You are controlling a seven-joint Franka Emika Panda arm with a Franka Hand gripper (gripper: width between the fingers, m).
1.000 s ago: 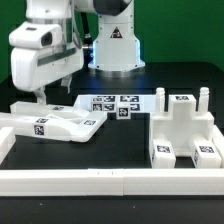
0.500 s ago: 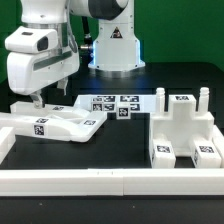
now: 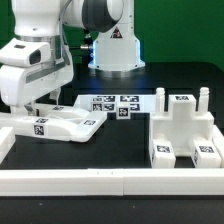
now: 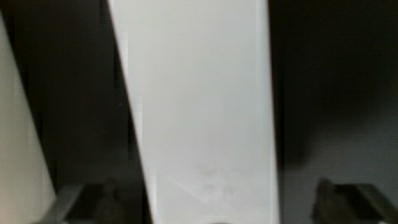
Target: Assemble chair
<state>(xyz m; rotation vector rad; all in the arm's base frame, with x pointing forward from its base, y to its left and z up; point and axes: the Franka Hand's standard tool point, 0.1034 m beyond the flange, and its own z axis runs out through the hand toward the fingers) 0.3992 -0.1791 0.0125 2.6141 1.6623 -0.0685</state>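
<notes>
A loose white two-legged chair piece [image 3: 58, 125] with square tags lies on the exterior view's left of the black table. A taller blocky chair piece [image 3: 182, 128] with tags stands on the right. My gripper [image 3: 31, 103] is down at the far left, over a long white leg [image 3: 17, 108]. In the wrist view that white bar [image 4: 192, 100] runs between the jaws. My gripper [image 4: 217, 206] straddles it, open, with a dark gap between the bar and each finger [image 4: 93, 200]. The edge of the same piece's other leg shows beside the bar.
The marker board [image 3: 112, 102] lies flat at the back middle. White border rails [image 3: 110, 182] close off the front and the left. The robot's base [image 3: 113, 45] stands behind the board. Bare black table lies between the left piece and the right piece.
The arm has come down and moved toward the exterior view's left, bringing the gripper low over the far-left white piece. The chair pieces have not moved.
</notes>
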